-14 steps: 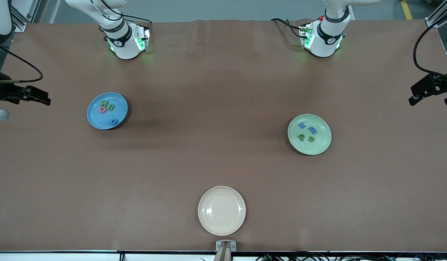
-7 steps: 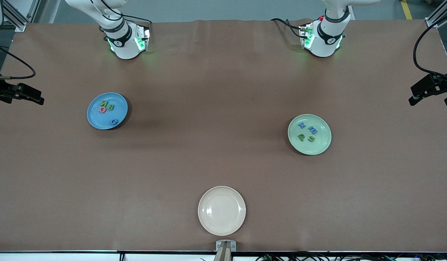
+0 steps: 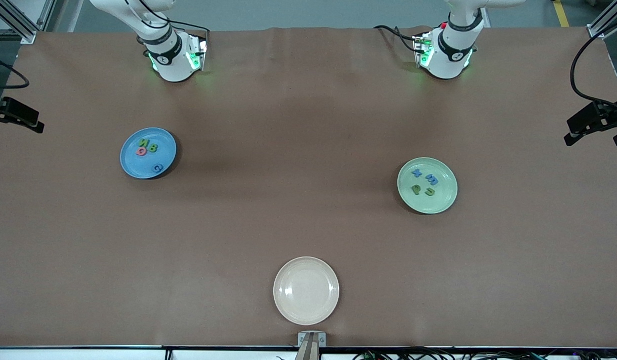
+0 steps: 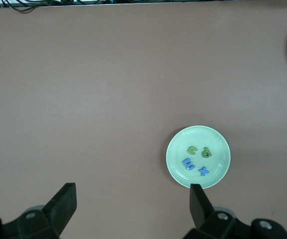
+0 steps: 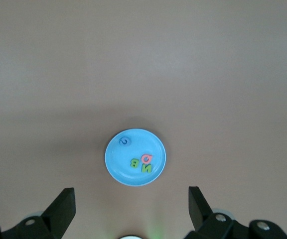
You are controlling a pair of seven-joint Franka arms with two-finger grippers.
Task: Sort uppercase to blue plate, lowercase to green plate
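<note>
**Sort looked complete, both arms pulled back**

Uppercase [image 3: 148,150]: all four sat in the blue plate [image 3: 130,165], blue G [image 3: 157,168] apart from the green N, green B and pink-red round letter, which were bunched together. That plate was toward the right arm's end of the tabletop, not far from that arm's base.

Lowercase [image 3: 423,182]: blue m, blue cross piece, green p and green u all lay in the green plate [image 3: 441,202], toward the left arm's end.

Cream-white plate [image 3: 306,310] sat bare at the tabletop edge nearest the front camera, mid-length.

Right gripper [image 5: 130,205] hung high over the blue plate's area, jaws spread wide, nothing between them. Left gripper [image 4: 132,199] likewise, high by the green plate, wide apart and holding nothing.

My read: nothing left to pick. Step in hand was retreat/park. To do it well: stay high, swing clear of both plates so neither gets nudged, no descent.
</note>
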